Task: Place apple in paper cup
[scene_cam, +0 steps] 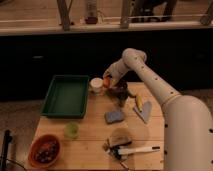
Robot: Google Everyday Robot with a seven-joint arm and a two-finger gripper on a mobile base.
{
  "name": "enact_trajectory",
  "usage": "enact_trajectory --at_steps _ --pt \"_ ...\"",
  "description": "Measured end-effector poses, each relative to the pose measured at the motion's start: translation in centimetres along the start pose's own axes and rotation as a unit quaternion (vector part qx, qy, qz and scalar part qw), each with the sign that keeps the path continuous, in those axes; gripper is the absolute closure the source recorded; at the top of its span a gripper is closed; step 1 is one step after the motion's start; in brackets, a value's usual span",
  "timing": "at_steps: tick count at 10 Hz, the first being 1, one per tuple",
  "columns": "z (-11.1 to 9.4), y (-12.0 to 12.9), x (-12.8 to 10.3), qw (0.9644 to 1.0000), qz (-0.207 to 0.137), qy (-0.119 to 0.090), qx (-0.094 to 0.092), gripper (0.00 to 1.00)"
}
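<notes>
1 tool (107, 81) gripping apple (106, 82) beside paper cup (96, 85)

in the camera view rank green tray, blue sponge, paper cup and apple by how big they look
1. green tray, clearly largest
2. blue sponge
3. paper cup, close to the sponge, unsure
4. apple, partly hidden by the gripper beside the cup

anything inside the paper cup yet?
Nothing visible in the paper cup; only its pale rim shows, and the bottom is hidden at this angle. The apple sits just right of the cup at the claw, not in the cup.
</notes>
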Motion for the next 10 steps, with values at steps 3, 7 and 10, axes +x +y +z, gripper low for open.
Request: enact_trajectory --at_steps 3,7,10 --pt "-0.8 -1.2 -1.3 0.9995 -0.032 -0.005 -0.003 1.0" --pt "0.0 -2.9 -2.5 0.9978 -0.062 -0.019 -0.01 1.0" --pt "1.2 -4.2 -3.3 0.9954 -0.086 -0.034 -0.025 1.0"
